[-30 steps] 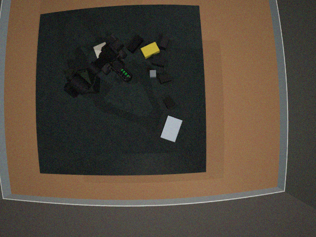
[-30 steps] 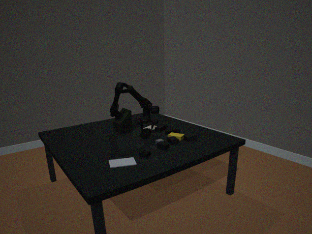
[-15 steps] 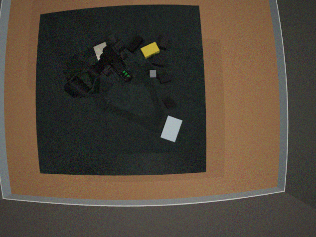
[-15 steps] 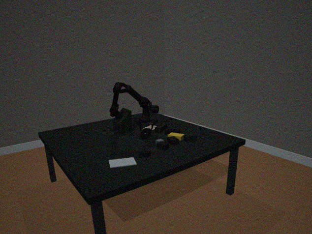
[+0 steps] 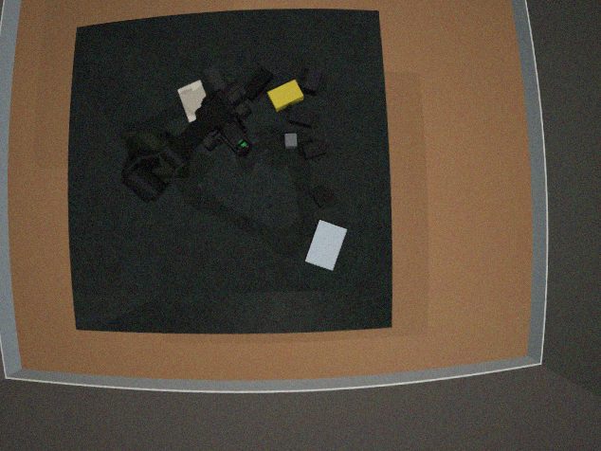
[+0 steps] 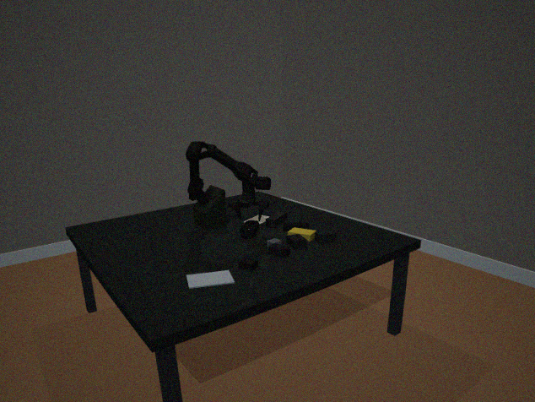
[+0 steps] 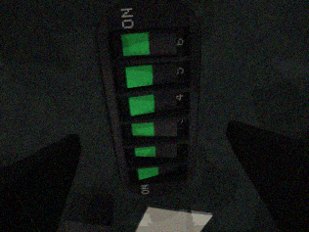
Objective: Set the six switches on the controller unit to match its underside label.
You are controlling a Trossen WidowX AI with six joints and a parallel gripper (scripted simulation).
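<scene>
While the label on its underside was hidden and its lower numerals were hard to read, the controller unit [image 5: 245, 147] [image 6: 250, 229] [image 7: 193, 112] lay on the bench [image 5: 193, 271] [image 6: 142, 259] below the wide-open, empty gripper [image 5: 227, 138] [image 6: 251, 215] [image 7: 154, 134], all six green rocker ends showing only in the wrist view, its long axis running up that view, between the fingers.

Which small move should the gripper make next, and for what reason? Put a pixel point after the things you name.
Probably lower the open gripper [image 5: 227, 128] [image 6: 251, 214] [image 7: 154, 134] slightly, keeping it centred: the switch unit [image 5: 242, 150] [image 6: 250, 229] [image 7: 193, 97] lies base-down between its fingers, ungripped, its underside label hidden.
</scene>
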